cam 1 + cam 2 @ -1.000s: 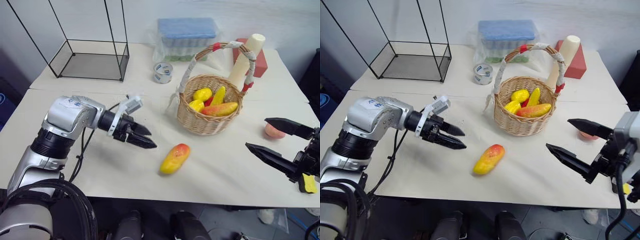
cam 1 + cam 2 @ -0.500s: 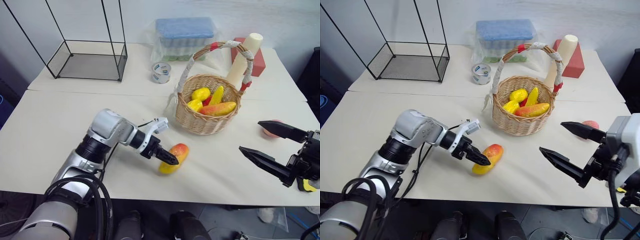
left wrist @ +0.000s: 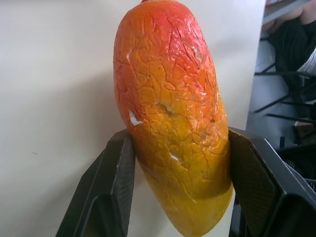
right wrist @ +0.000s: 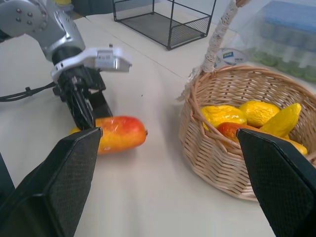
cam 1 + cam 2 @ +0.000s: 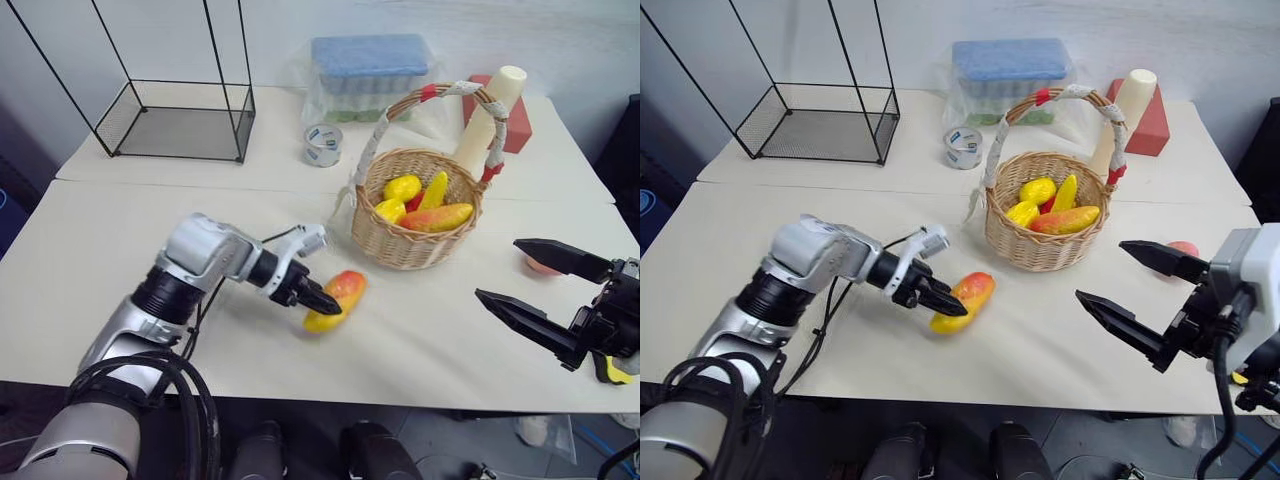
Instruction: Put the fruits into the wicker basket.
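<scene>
Where fingers (image 5: 318, 297) clamp, mango (image 5: 335, 299) part hidden

- A mango (image 5: 335, 299) at centre frame shades from red to orange to yellow, its skin crazed with fine cracks and small white chips.
- A tan woven wicker basket (image 5: 414, 243), right of centre, has a handle wrapped in white cloth strips and red tape.
- Inside it lie yellow fruits (image 5: 404, 188) and a second red-to-yellow mango (image 5: 438, 218).
- A pink peach (image 5: 541, 266) sits at the right edge.
- Upper left stands a black wire cage (image 5: 180, 118).
- At top centre, a clear box has a blue lid (image 5: 372, 55).
- The table (image 5: 120, 240) is cream.
</scene>
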